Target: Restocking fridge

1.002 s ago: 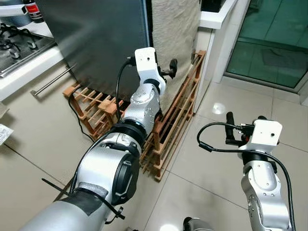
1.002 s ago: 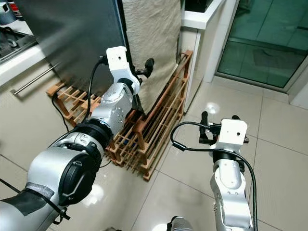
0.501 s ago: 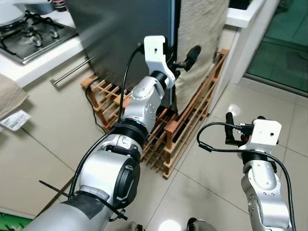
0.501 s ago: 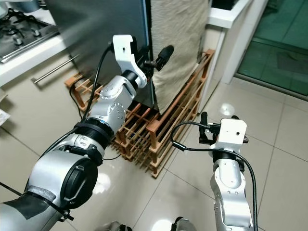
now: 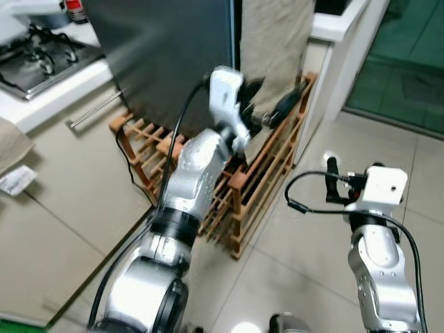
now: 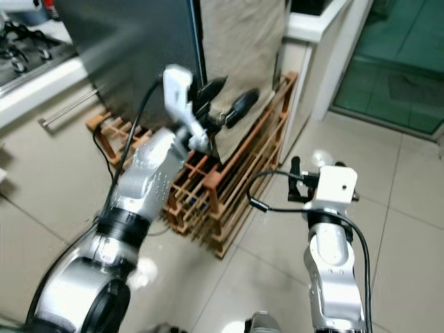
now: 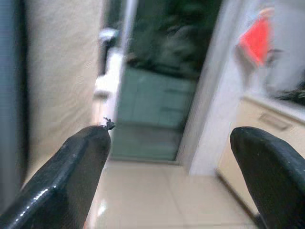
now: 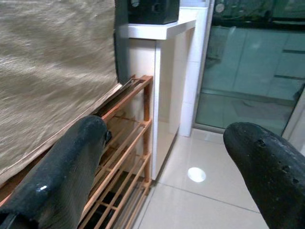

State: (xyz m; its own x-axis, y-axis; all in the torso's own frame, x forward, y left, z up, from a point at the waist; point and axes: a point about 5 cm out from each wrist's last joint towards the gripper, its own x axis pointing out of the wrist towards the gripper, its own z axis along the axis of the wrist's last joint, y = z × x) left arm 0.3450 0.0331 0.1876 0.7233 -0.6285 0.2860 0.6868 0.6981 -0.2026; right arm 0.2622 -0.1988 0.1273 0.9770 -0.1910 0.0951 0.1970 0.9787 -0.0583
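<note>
- The fridge (image 5: 166,62), dark-fronted, is seen at upper left, door shut, above a wooden rack (image 5: 236,187).
- The left gripper (image 6: 225,100) is held beside the fridge's right edge, fingers spread apart, nothing gripped.
- The right gripper (image 8: 167,162) is held over the floor tiles (image 5: 416,166), fingers apart, empty.

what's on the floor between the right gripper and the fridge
A wooden rack stands between the right gripper and the fridge, seen in both eye views.
</note>
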